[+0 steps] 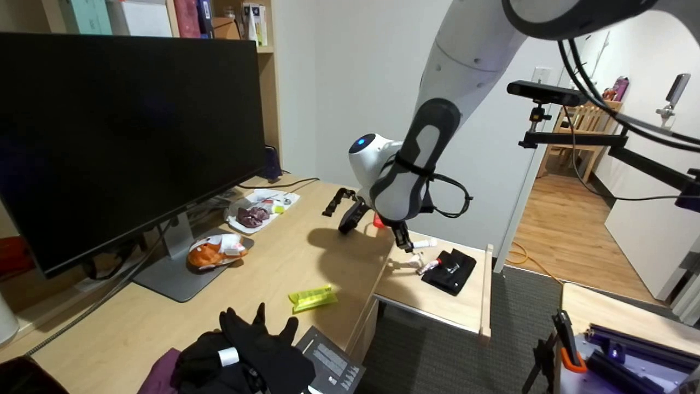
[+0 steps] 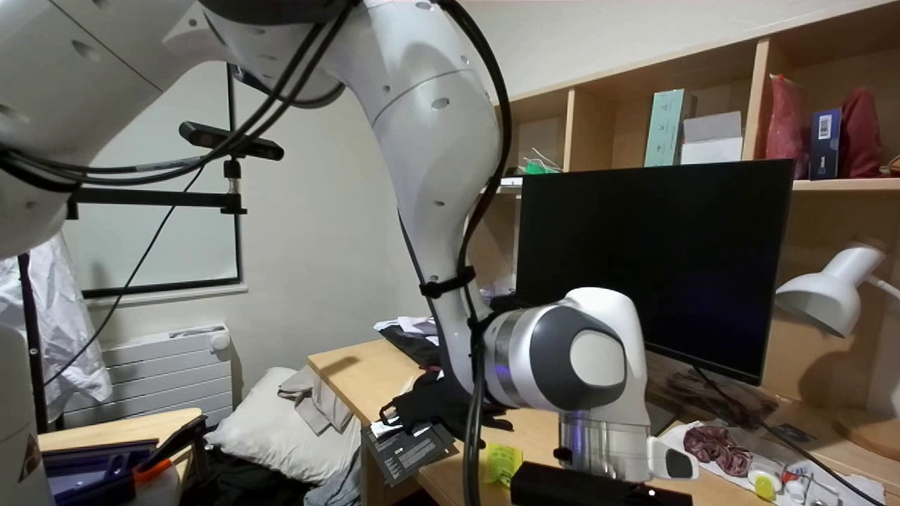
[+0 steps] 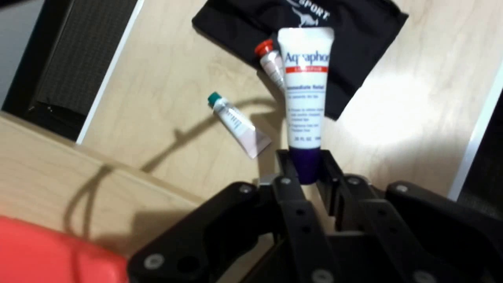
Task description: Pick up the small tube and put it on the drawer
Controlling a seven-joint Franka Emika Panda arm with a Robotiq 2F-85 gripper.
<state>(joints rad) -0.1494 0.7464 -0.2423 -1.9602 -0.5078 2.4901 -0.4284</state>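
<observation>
The fingers (image 3: 290, 192) pinch the small tube (image 3: 306, 98) by its purple cap (image 3: 306, 167), leaving the rest jutting free over the open drawer (image 3: 169, 63), probably so it can be laid flat. The drawer stands out past the desk surface (image 1: 262, 268), presumably so the arm (image 1: 465, 65) can lower things in beside the black pouch (image 3: 349, 59).

The walls (image 1: 350, 82) are plain white. In an exterior view, grey carpet (image 1: 525, 317) gives way to wood flooring (image 1: 569, 219) beside an open white door (image 1: 648, 235), a wooden chair (image 1: 590, 121) beyond. In an exterior view, a white radiator (image 2: 162, 376) stands below a dark-framed window (image 2: 197, 246); light-wood shelving (image 2: 626, 126) backs the wooden surface (image 2: 380, 376), near a white lamp (image 2: 819, 296).
</observation>
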